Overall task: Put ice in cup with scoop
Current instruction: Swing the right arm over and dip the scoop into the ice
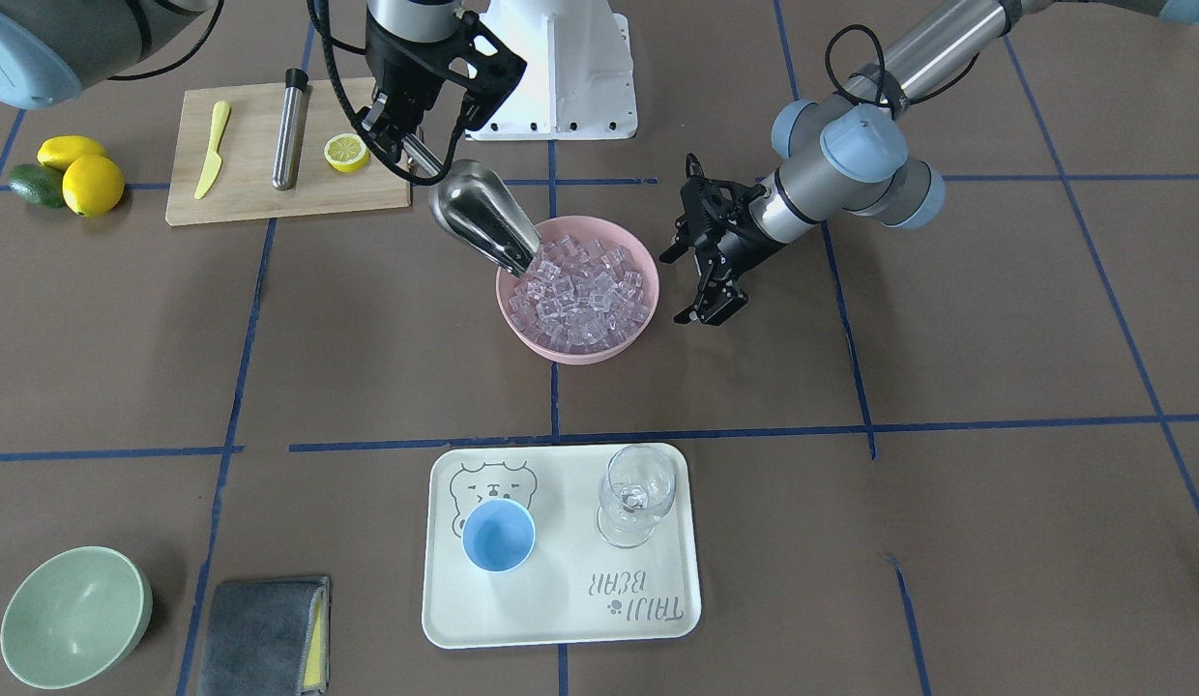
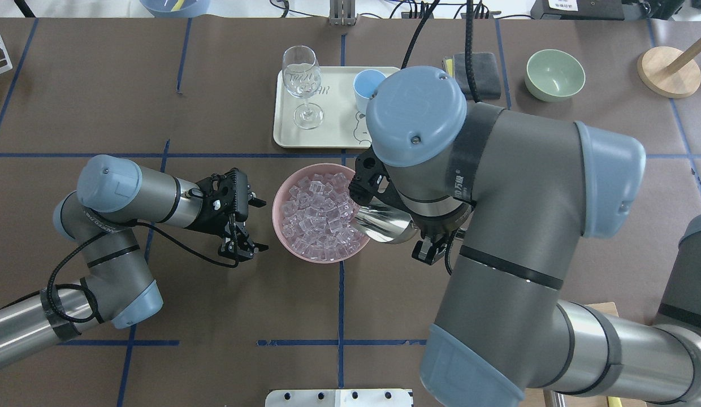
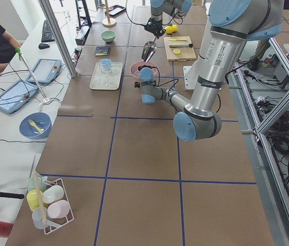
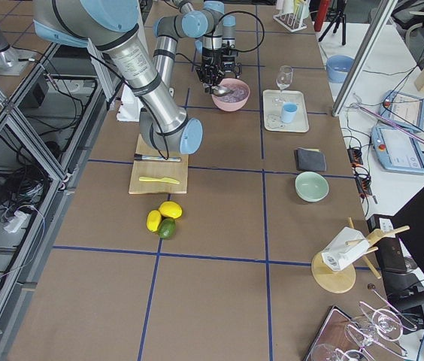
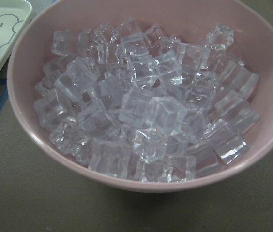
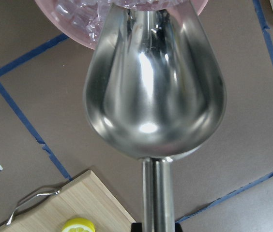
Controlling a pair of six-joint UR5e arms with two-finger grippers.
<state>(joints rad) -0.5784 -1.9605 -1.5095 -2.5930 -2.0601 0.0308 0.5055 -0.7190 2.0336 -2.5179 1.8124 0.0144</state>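
Observation:
The ice (image 1: 582, 292) is a heap of clear cubes in a pink bowl (image 1: 522, 333) at mid-table; it fills the left wrist view (image 5: 146, 111). My right gripper (image 1: 413, 147) is shut on the rod handle of the steel scoop (image 1: 483, 217). The scoop tilts down with its front lip at the bowl's rim, above the ice (image 2: 319, 215). No ice shows in the scoop's trough (image 6: 153, 82). My left gripper (image 1: 693, 287) is open and empty, just beside the bowl's other side (image 2: 262, 224). The light-blue cup (image 1: 498, 535) stands empty on a cream tray (image 1: 561, 619).
A clear wine glass (image 1: 636, 495) stands on the tray beside the cup. A pale-green bowl (image 1: 73, 617) and a grey cloth (image 1: 261, 638) lie near the tray. A cutting board (image 1: 251, 184) holds a yellow knife, a steel cylinder (image 1: 290, 130) and a lemon half. Lemons (image 1: 92, 184) lie beside it.

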